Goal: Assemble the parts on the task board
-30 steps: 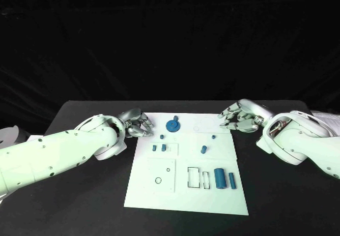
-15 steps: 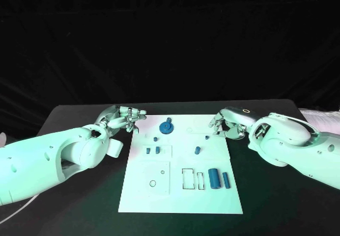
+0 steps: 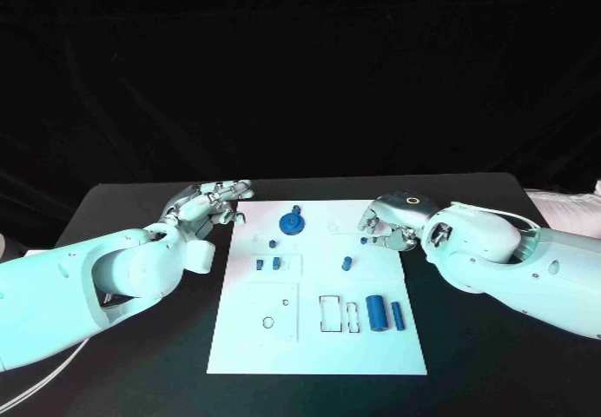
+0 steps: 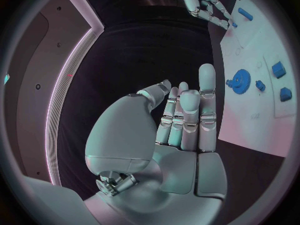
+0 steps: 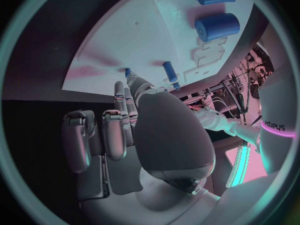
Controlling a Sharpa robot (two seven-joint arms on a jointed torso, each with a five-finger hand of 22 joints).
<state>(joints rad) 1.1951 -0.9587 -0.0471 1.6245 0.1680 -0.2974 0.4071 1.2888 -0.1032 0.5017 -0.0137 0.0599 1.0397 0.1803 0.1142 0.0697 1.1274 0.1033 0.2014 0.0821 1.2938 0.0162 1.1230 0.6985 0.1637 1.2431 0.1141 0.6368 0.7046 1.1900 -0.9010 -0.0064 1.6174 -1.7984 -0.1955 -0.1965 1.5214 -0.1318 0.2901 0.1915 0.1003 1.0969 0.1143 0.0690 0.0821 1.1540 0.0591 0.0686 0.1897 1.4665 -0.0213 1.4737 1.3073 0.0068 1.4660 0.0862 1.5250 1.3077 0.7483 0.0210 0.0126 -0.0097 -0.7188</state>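
The white task board [image 3: 320,300] is seen lying in the middle of the black table [image 3: 501,347]. A blue gear [image 3: 291,225] is set near its far edge, small blue pegs [image 3: 268,263] at mid-board, and two blue cylinders [image 3: 386,313] toward the near right. The left hand [image 3: 210,201] is held just beyond the board's far left corner, its fingers [image 4: 187,112] straight and pressed together, nothing gripped. The right hand [image 3: 391,222] is held over the far right edge, fingers curled; whether anything is pinched cannot be told.

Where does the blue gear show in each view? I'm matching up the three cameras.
Head view: blue gear near the far edge of the task board.
Left wrist view: gear to the right of the fingers of the left hand.
Right wrist view: not in it.
Shared landmark: the white task board.
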